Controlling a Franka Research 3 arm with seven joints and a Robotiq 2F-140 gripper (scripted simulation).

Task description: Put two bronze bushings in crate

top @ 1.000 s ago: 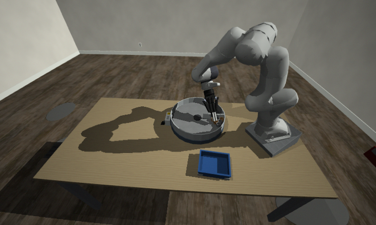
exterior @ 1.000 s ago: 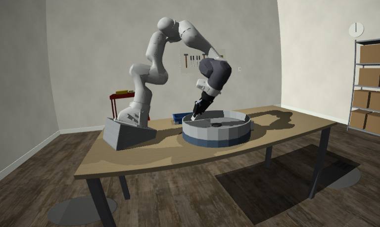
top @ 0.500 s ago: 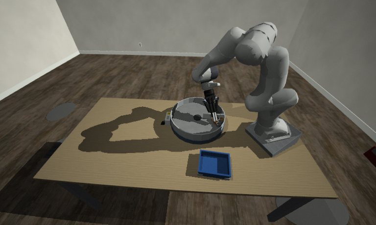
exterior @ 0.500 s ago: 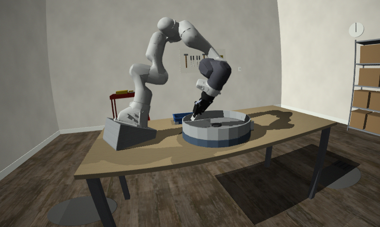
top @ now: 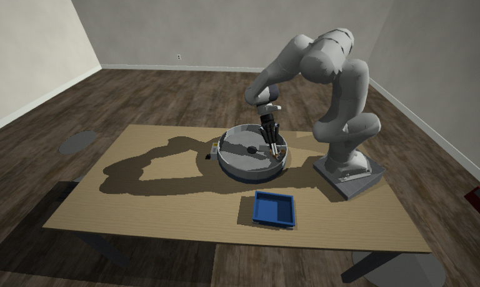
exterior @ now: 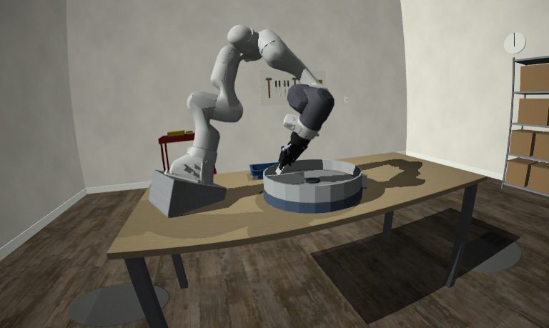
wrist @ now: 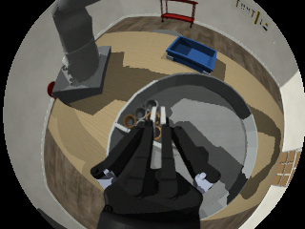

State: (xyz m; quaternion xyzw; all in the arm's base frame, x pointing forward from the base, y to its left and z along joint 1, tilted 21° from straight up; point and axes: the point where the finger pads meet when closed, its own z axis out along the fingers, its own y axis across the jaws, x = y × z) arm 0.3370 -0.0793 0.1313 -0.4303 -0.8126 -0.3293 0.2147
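My gripper is shut to a narrow gap, its fingertips low among the bushings on the turning table. I see nothing clearly held. A bronze bushing lies near the wall. Another bronze bushing is partly hidden by the left fingertip, and a third bronze bushing shows behind the fingers. Two grey bushings lie close beside them. The blue crate is empty.
A pale divider bar crosses the turning table beside the bushings. The turning table has a raised wall all round and a dark hub. A small control box is on its far side from the arm's base.
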